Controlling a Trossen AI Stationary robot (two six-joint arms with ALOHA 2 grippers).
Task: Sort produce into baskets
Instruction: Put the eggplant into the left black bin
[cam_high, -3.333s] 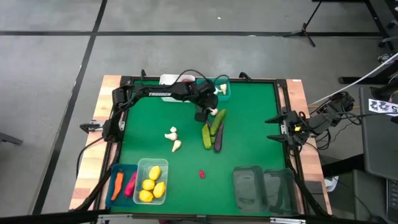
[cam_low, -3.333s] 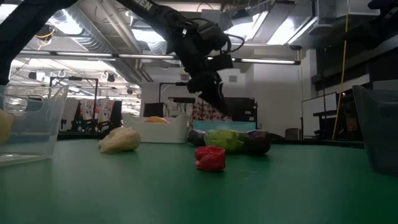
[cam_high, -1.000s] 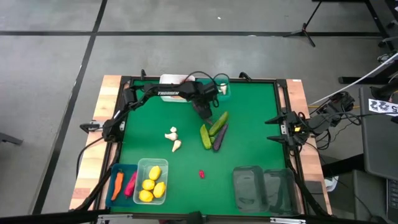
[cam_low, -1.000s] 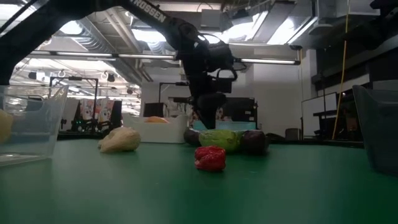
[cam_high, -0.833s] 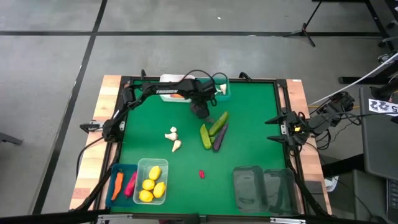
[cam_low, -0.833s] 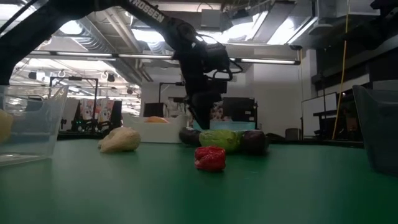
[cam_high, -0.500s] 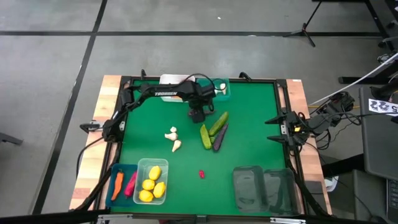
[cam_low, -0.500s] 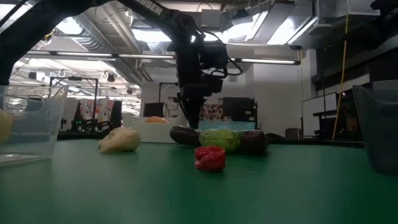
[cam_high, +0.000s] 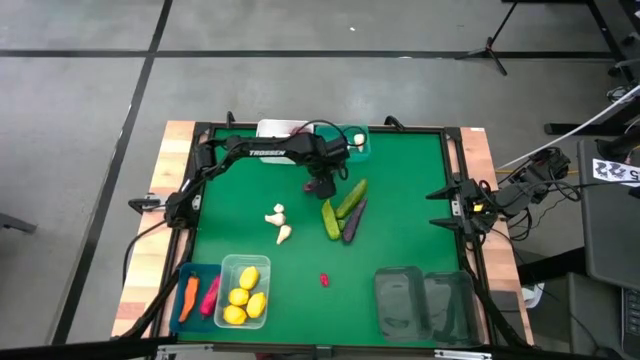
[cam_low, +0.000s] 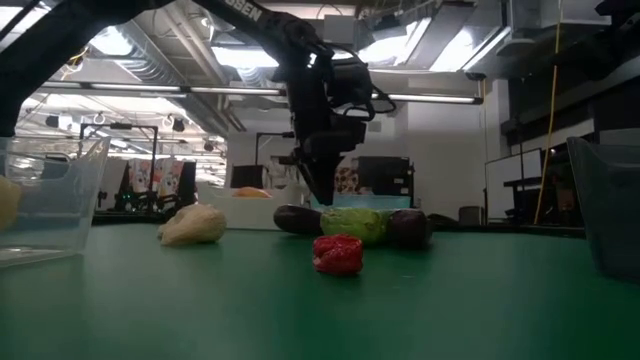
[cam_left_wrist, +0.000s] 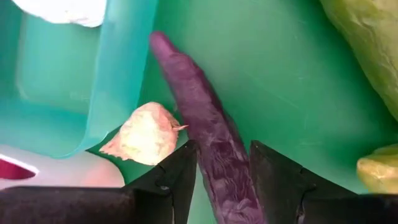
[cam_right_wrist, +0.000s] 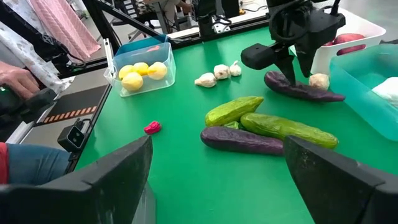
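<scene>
Green felt table (cam_high: 400, 180) amid grey concrete floor (cam_high: 80, 150); left gripper (cam_left_wrist: 221, 163) astride purple eggplant (cam_left_wrist: 205, 137), right gripper (cam_right_wrist: 217, 180) open.

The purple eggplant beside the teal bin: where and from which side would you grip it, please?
Grip the eggplant across its narrow width near mid-length, from straight above: it lies flat and long, with garlic and the teal bin close on one side. The left gripper grips it there.
</scene>
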